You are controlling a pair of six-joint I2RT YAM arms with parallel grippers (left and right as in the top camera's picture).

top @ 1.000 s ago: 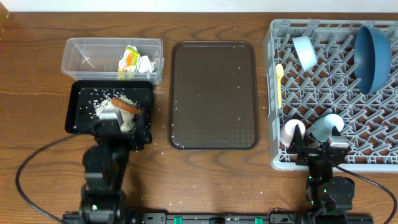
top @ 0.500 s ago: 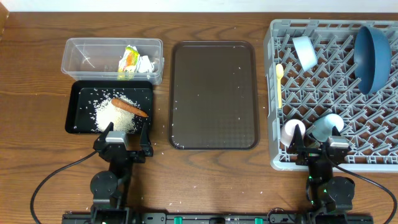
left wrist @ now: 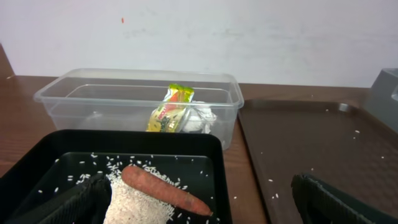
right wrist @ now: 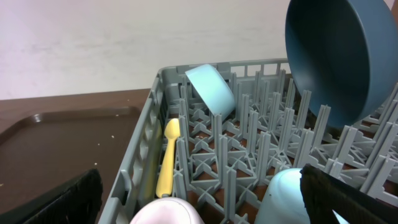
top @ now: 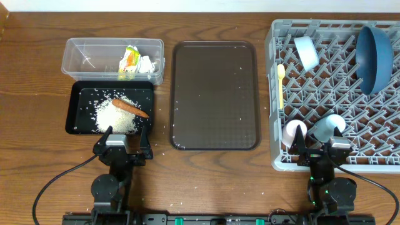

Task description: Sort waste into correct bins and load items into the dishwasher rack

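currently, the left gripper (top: 123, 141) hovers at the near edge of the black tray, jaws wide apart and holding nothing. the right gripper (top: 320, 149) sits right of the brown tray, at the near edge of the rack (top: 275, 94), jaws likewise apart and empty.

left of the brown tray, the black tray (top: 80, 100) holds the rice heap (top: 115, 119) with the carrot (top: 130, 107) lying on it. behind it, the clear tub (top: 87, 57) holds the wrapper (top: 131, 61).

right of the brown tray, the rack carries the dark blue bowl (top: 374, 56), pale blue bowl (top: 306, 51), yellow spoon (top: 281, 78), pink-and-white cup (top: 294, 132) and light blue cup (top: 329, 127).
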